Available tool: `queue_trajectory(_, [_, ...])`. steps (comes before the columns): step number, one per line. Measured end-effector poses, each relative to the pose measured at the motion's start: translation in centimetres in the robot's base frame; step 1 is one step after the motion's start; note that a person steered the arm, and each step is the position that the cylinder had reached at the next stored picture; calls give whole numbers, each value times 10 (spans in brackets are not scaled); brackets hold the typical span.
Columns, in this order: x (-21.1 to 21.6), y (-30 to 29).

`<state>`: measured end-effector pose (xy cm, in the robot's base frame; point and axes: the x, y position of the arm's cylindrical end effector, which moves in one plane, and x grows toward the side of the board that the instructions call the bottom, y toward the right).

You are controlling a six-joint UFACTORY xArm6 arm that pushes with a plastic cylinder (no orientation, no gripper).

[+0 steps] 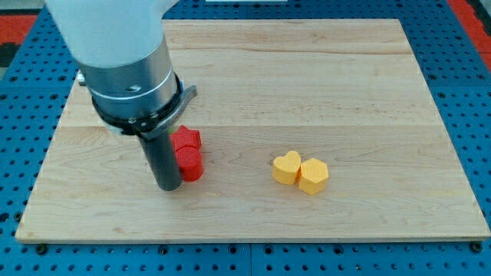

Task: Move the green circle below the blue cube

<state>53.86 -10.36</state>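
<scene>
No green circle and no blue cube show in the camera view; the arm's body covers the board's upper left. My tip (169, 185) rests on the wooden board (322, 84) at the view's lower left. It stands right against the left side of a red block (188, 153), whose shape I cannot make out; whether they touch is unclear.
A yellow heart (287, 167) and a yellow hexagon-like block (313, 175) sit side by side, touching, right of the board's middle. The arm's grey and white body (126, 61) hangs over the upper left. Blue pegboard (460, 46) surrounds the board.
</scene>
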Motion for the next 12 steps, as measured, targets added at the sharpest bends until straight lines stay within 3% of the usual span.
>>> queue_trajectory(2, [-18, 0])
queue_trajectory(3, [-37, -45])
queue_trajectory(4, [-46, -53])
queue_trajectory(7, [-50, -54])
queue_trajectory(9, [-27, -51])
queue_trajectory(12, [-43, -40])
